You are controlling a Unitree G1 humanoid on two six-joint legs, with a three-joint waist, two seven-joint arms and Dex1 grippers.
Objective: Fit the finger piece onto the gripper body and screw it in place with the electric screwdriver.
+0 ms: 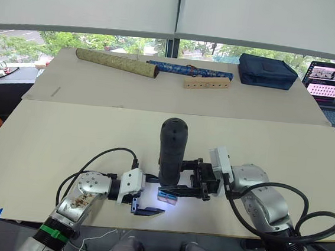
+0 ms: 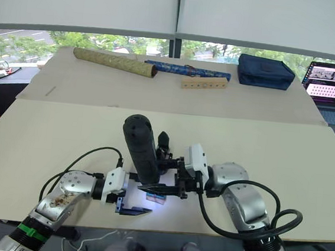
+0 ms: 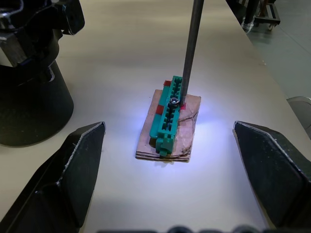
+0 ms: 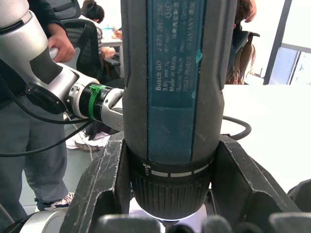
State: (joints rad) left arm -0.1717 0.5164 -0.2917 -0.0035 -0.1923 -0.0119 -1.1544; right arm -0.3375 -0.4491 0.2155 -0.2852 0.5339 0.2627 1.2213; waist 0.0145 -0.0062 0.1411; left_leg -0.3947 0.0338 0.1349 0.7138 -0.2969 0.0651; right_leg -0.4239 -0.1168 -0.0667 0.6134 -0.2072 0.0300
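right end effector [image 4: 165, 184] clamps electric screwdriver [image 1: 171, 149] upright; left end effector [image 3: 170, 184] spread, beside.

At lower centre, the right gripper [image 1: 180, 186] clamps the upright electric screwdriver [image 1: 171, 149]; at lower centre too, the left gripper [image 1: 148, 206] rests low, fingers spread wide.

Electric screwdriver [image 1: 171, 149]: black, dark teal label panel with pale lettering, white tick marks on collar. Small block [image 3: 169, 118] under its bit: green toothed strip, red edges, tan base, lit bluish-white. Pincer fingers [image 3: 73, 170]: black. Bench [image 1: 66, 133]: pale beige. Rolled tube [image 1: 116, 63]: olive, speckled. Bag [image 1: 266, 71]: navy.
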